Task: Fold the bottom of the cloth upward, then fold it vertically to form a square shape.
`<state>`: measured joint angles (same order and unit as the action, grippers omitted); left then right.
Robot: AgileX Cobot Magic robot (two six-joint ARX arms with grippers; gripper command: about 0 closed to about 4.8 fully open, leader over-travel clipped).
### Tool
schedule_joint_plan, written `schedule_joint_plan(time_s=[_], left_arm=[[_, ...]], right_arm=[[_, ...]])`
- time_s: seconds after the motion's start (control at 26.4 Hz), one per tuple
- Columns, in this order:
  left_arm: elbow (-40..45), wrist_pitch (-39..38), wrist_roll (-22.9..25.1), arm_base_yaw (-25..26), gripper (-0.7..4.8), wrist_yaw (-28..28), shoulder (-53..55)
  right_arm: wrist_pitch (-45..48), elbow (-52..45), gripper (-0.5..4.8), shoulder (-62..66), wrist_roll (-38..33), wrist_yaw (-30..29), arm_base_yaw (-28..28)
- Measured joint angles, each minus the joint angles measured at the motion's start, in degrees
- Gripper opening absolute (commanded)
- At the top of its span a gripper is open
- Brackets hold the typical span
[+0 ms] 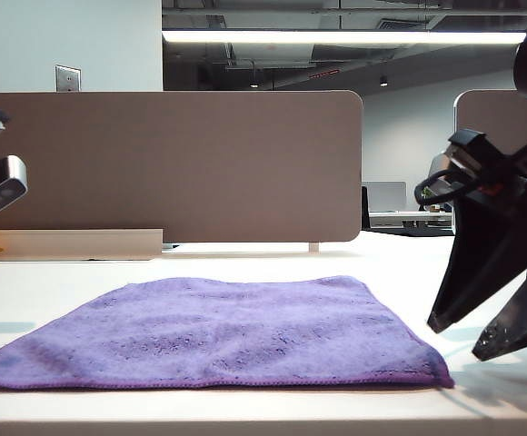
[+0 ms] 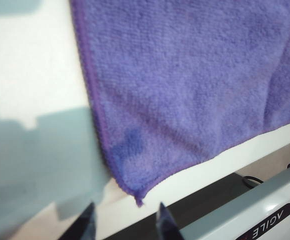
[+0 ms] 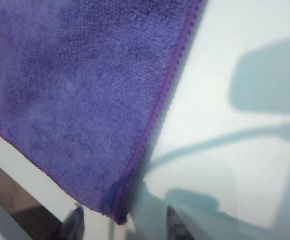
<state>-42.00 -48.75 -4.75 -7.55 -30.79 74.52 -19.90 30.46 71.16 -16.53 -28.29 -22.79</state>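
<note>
Soft, limp purple fuzzy microfiber cloth lies flat on the white table; spread left pincer and spread right pincer should pinch its near hemmed corners.

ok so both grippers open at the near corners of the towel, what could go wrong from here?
1. The left gripper sits just off the purple towel's near corner, right by the table edge; closing now may pinch only the hem tip, or nothing.
2. The right gripper straddles its corner, so its grab looks deeper. Uneven grips could skew the upward fold.
</note>
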Motion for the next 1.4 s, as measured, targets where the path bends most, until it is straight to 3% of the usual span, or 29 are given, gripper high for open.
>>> schedule_joint_plan(time_s=[0.49, 0.76, 1.1, 1.25, 1.36, 1.4], left_arm=[[0.57, -0.15, -1.46, -0.02, 1.57, -1.18, 5.33], [1.07, 1.2, -1.49, -0.17, 1.57, -4.31, 7.91], [0.96, 5.07, -4.26, -4.09, 1.51, -5.99, 10.6], [0.7, 5.11, -4.28, -4.09, 1.18, -7.93, 12.7], [0.83, 5.38, -4.31, -4.13, 0.83, -7.58, 12.85], [0.87, 5.68, -4.28, -4.09, 0.71, -7.78, 12.87]], right_arm=[[0.96, 0.0, 2.12, 2.1, -1.7, -6.23, -0.68], [1.25, 0.0, 2.12, 3.1, -2.78, -6.38, -0.74], [4.09, 0.11, 2.12, 6.03, -4.66, -8.0, -2.12], [4.87, 0.11, 2.09, 6.43, -5.75, -8.37, -2.14], [4.98, 0.09, 1.13, 6.49, -5.95, -8.17, -2.47], [4.87, 0.07, 1.05, 6.56, -5.95, -8.09, -2.47]])
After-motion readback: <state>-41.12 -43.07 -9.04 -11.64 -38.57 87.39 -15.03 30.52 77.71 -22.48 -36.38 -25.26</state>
